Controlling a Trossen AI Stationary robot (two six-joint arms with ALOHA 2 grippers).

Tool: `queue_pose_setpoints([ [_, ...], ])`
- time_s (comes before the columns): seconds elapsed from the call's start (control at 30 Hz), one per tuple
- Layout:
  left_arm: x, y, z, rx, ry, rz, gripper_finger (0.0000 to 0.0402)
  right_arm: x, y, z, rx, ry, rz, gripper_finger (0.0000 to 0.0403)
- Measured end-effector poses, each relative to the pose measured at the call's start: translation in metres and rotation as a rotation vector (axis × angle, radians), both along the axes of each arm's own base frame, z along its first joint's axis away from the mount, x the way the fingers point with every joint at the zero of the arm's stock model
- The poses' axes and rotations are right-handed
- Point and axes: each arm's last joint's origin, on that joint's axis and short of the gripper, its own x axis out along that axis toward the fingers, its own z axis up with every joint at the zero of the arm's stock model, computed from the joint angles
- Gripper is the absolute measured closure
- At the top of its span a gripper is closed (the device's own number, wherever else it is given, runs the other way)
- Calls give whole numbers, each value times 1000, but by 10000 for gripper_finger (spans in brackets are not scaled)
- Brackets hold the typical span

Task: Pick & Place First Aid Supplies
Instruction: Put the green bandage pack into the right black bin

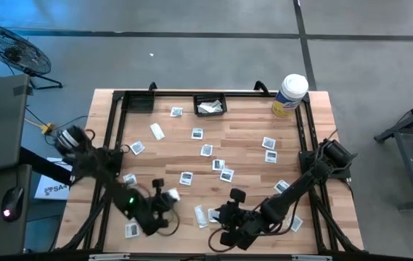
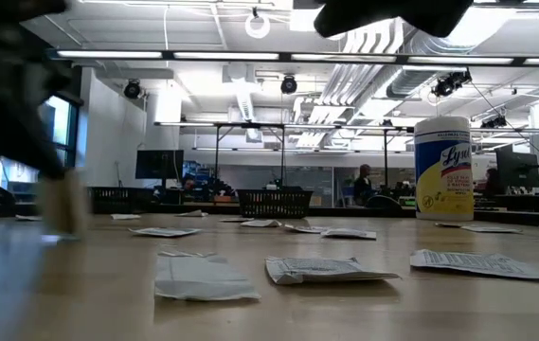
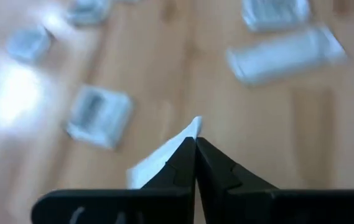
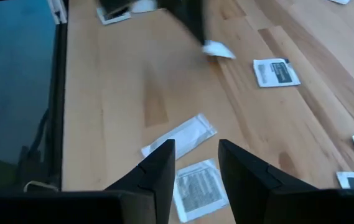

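Observation:
The first aid supplies are small flat white packets scattered over the wooden table, such as a square one and a narrow strip. My left gripper is near the table's front left, shut on a white packet. My right gripper stands open near the front edge, above a white strip and a printed square packet that lie flat on the wood. It touches neither. A black basket at the far edge holds some white packets. My left gripper pinches the white packet between its two fingers, and one corner sticks out past the fingertips. The rest of the packet shows on one side of the fingers. The fingers slant down toward the table. In the right wrist view the packet looks clear of the wood.
A white tub with a yellow label stands at the far right corner. A black frame runs along the table's left, far and right edges. More packets lie between the two grippers and in the table's middle.

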Motion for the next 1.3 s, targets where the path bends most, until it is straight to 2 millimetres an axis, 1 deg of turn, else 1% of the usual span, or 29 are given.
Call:
queue_pose_setpoints([
  [0.1,18,24,21,32,-53,6,401,-6,7,0,-11,-20,-7,286],
  [0.2,34,58,38,47,-60,33,401,-11,13,1,-14,-42,-28,286],
  [0.3,53,102,52,13,-106,134,401,-14,15,0,9,-56,-55,286],
  [0.5,91,202,78,20,-283,398,401,-14,15,1,15,-63,-63,286],
  [0.6,103,247,85,32,-310,527,401,-13,16,1,24,-73,-64,286],
  [0.67,112,274,89,31,-364,607,401,-13,16,2,26,-76,-63,286],
  [0.73,115,296,82,15,-362,705,401,-13,17,2,29,-77,-58,286],
  [0.77,120,306,76,0,-377,743,401,-13,17,2,28,-78,-57,286],
  [0.87,128,329,55,-23,-397,816,401,-12,16,2,18,-76,-45,286],
  [0.93,136,341,50,-56,-452,839,401,-11,16,2,8,-79,-43,286],
  [1.0,142,351,42,-58,-454,861,401,-11,16,3,8,-84,-41,286],
  [1.1,149,359,31,-76,-434,886,401,-10,16,3,8,-90,-37,286],
  [1.2,153,359,25,-91,-443,898,401,-10,17,3,11,-93,-36,286],
  [1.3,153,360,16,-78,-415,917,401,-10,17,4,14,-97,-36,286],
])
